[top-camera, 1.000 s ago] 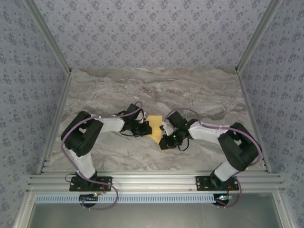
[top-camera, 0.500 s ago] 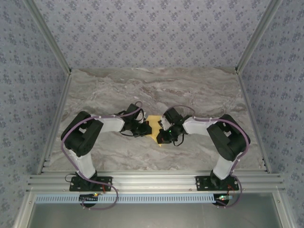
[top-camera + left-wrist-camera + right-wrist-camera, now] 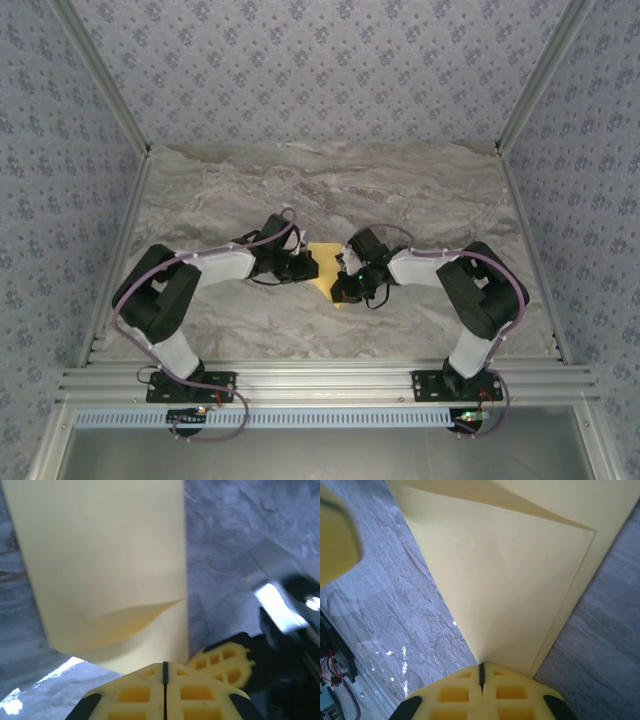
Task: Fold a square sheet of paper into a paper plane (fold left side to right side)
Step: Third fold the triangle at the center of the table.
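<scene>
The left fingers (image 3: 135,695), moulded yellow pads, are pressed together with only a hairline seam between them. Their tips sit at the near edge of the thin mustard-yellow sheet of paper (image 3: 110,550). Whether that edge is nipped between them cannot be told. The right fingers (image 3: 452,695), the same yellow pads, are likewise closed tight. Their tips meet a corner of the sheet where one layer lies over another. In the right wrist view, a narrow strip of the lower layer shows along the upper layer's right-hand edge. Here too it cannot be told whether paper is caught in the seam. In the left wrist view the sheet has a shallow raised curl near the fingers, and one right finger pad shows just beside the sheet's near corner. Seen from above, the sheet lies near the middle of the grey marble-patterned tabletop (image 3: 420,190), between the two sets of fingers, which face each other across it. The white-and-black left arm (image 3: 215,265) and right arm (image 3: 430,268) reach inward from their bases on the aluminium rail (image 3: 320,378).
</scene>
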Controlling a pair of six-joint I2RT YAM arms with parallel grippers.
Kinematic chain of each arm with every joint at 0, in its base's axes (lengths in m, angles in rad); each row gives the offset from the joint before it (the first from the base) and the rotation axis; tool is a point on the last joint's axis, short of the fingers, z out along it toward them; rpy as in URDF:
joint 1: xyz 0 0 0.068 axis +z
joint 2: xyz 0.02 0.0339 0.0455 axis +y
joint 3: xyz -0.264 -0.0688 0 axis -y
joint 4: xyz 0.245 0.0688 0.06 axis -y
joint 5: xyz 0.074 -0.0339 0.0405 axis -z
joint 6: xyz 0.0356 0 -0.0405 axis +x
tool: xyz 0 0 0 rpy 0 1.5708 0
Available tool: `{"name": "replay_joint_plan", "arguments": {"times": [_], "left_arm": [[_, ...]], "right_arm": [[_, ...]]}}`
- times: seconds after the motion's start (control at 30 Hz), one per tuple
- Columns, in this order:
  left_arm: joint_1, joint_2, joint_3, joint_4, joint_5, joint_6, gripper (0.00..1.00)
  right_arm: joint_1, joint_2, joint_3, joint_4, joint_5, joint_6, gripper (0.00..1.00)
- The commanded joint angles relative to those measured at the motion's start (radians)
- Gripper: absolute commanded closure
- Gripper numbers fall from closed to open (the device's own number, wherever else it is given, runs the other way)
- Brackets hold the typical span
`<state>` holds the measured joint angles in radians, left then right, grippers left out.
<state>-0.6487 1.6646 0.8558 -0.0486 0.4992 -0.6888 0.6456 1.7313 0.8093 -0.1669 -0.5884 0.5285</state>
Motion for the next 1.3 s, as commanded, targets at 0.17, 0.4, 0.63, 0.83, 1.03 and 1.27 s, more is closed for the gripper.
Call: {"name": "replay_joint_plan", "arguments": {"times": [0.17, 0.4, 0.63, 0.83, 1.03, 1.27], "left_arm": [[-0.072, -0.005, -0.073, 0.127, 0.03, -0.042, 0.98], [-0.095, 0.048, -0.089, 0.23, 0.038, -0.083, 0.99], [-0.1, 0.083, -0.091, 0.235, 0.027, -0.093, 0.99], [-0.1, 0.12, -0.111, 0.244, -0.008, -0.1, 1.0], [-0.098, 0.162, -0.125, 0.266, -0.044, -0.127, 1.0], [-0.089, 0.158, -0.094, 0.154, -0.14, -0.092, 1.0]], "right_arm": [[-0.005, 0.042, -0.037, -0.095, 0.093, -0.013, 1.0], [-0.005, 0.043, -0.034, -0.101, 0.089, -0.019, 1.0], [-0.004, 0.044, -0.03, -0.108, 0.092, -0.023, 1.0], [-0.003, 0.043, -0.024, -0.13, 0.103, -0.031, 1.0], [0.003, 0.043, -0.016, -0.152, 0.119, -0.038, 1.0], [0.01, 0.051, -0.007, -0.193, 0.146, -0.053, 1.0]]}}
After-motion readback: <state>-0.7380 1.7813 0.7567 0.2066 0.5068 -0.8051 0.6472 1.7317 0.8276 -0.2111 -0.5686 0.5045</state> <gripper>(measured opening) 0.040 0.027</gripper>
